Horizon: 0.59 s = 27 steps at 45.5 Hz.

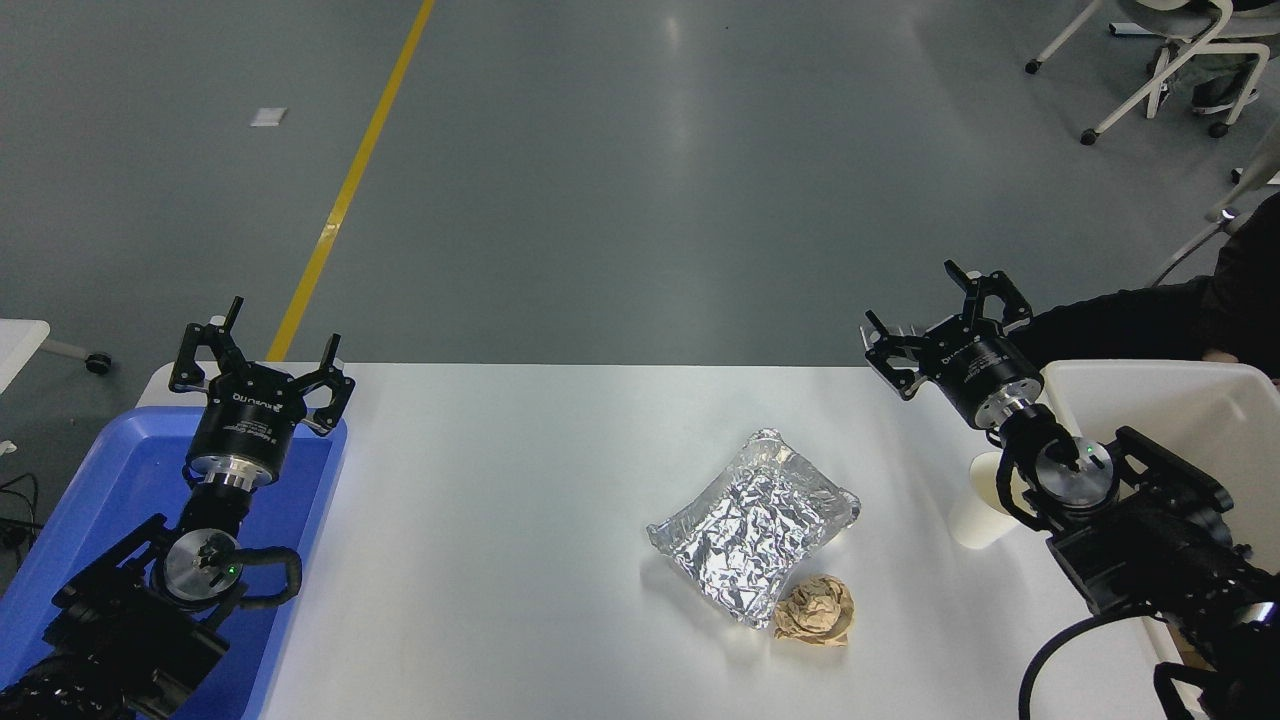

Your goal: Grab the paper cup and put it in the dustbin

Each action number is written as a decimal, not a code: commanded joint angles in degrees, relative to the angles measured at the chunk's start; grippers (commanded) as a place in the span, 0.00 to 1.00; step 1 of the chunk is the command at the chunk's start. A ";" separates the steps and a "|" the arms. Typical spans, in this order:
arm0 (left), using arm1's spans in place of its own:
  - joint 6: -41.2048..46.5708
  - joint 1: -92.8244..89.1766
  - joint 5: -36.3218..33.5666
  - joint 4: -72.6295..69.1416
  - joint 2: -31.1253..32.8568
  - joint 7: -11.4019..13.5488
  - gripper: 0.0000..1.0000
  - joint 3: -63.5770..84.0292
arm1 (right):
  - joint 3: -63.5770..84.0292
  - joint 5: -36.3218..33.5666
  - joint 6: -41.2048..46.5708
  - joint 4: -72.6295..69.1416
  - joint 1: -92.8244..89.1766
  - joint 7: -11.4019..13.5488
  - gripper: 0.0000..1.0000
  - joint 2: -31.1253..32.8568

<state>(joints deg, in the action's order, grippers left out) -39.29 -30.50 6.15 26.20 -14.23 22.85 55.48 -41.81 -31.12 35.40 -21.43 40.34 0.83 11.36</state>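
The right gripper (935, 325) sits with its fingers spread apart and nothing between them, hanging past the table's far edge near the right side. The paper cup (978, 515) is on the white table (500, 520) behind that gripper, back toward the robot and tucked right against the arm's wrist, which hides part of it. It looks upright, long axis vertical (can't see the rim well, the wrist covers it). So my read is the arm has to pull back and come down before it can close on anything. The right arm is way nearer; the left gripper (262, 365) is also splayed open, parked over the blue tray (100, 480) on the far left.

The dustbin (1180, 420), a smooth off-white tub with a thick rim, is just beside the cup on the right. Mid-table there's a crinkled foil tray (755, 520) with a crumpled brown paper ball (815, 612) touching its near corner.
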 commanded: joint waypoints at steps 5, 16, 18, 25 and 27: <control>0.00 0.09 0.09 0.00 0.00 0.00 1.00 0.07 | -0.46 0.01 0.72 -0.72 -0.44 0.05 1.00 -0.29; 0.00 0.00 0.09 0.00 0.00 0.00 1.00 -0.02 | 8.14 10.19 0.81 -3.26 7.98 0.22 1.00 2.69; 0.00 0.00 0.09 0.00 0.00 0.00 1.00 -0.02 | 10.95 13.18 0.72 -5.28 11.32 0.57 1.00 4.45; 0.00 0.00 0.09 0.00 0.00 0.00 1.00 -0.02 | 22.98 21.45 0.63 -12.05 23.80 0.84 1.00 8.93; 0.00 0.00 0.09 0.00 0.00 0.00 1.00 -0.02 | 27.99 22.59 0.63 -12.76 28.02 0.92 1.00 9.64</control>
<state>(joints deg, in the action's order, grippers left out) -39.29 -30.51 6.23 26.20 -14.24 22.85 55.46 -30.37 -18.78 36.04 -27.62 52.22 1.34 15.92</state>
